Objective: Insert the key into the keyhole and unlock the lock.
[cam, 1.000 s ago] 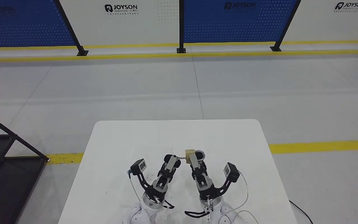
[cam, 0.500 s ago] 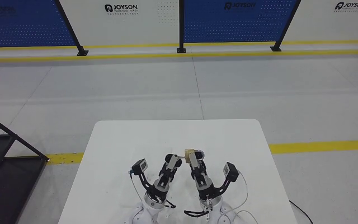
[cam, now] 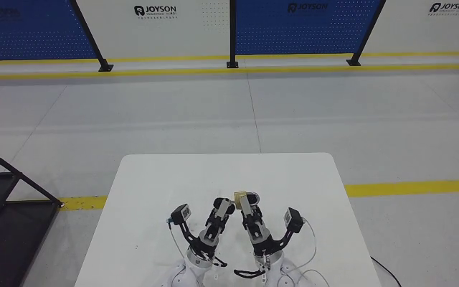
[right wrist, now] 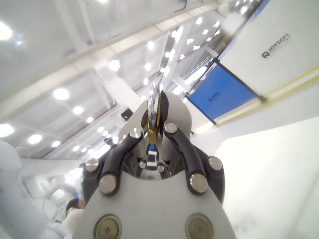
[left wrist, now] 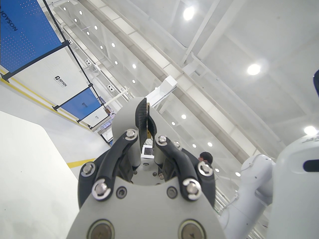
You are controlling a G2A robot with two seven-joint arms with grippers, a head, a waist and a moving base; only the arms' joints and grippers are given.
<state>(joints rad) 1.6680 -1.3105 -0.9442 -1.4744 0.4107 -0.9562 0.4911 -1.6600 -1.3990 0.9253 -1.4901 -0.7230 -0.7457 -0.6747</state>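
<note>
Two grippers poised above table (cam: 179, 179), near edge: left gripper (left wrist: 146, 108) pinched shut on thin key (left wrist: 148, 133) (barely showing); right gripper (right wrist: 157, 101) clamped on brass padlock (cam: 242, 196), just beyond. Padlock likely heavy, rigid, slick; best held by body.

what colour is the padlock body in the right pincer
Brass gold; the padlock shows best in the right wrist view.

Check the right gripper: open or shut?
Shut. In the right wrist view, the fingers of the right gripper clamp the brass lock, with its shiny shackle sticking out past their tips.
</note>
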